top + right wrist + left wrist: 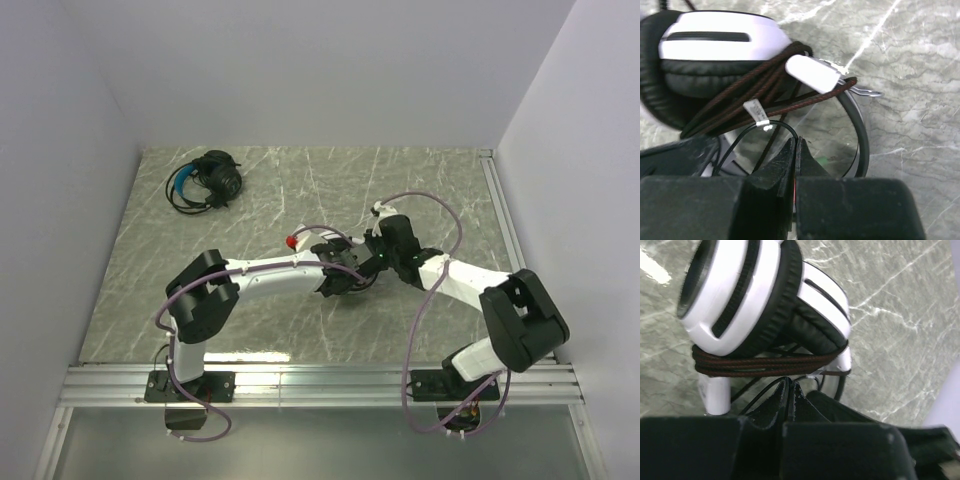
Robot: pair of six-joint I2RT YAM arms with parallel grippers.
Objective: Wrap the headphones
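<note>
— Overhead first: where do the arms stand?
— The left gripper (345,270) and right gripper (375,258) meet nose to nose mid-way across the grey marbled table (300,190). The black headset with a blue headband (207,180) lies well apart from both, off toward the far left corner.

— And the left wrist view?
— The white over-ear headset with black ear pads (755,295) sits just ahead of the left fingertips, cups stacked together. A dark red-brown braided cable (765,365) is wound in several turns below the cups. The left jaws are clenched tight; thin black strands pass close by, but I cannot tell if any is pinched.

— The right wrist?
— It shows the same white headset, up and left of the fingertips. A thin black wire with a small white tag (757,112) arcs right to the tips. The right jaws are pressed together too; whether the wire is nipped I cannot tell.
</note>
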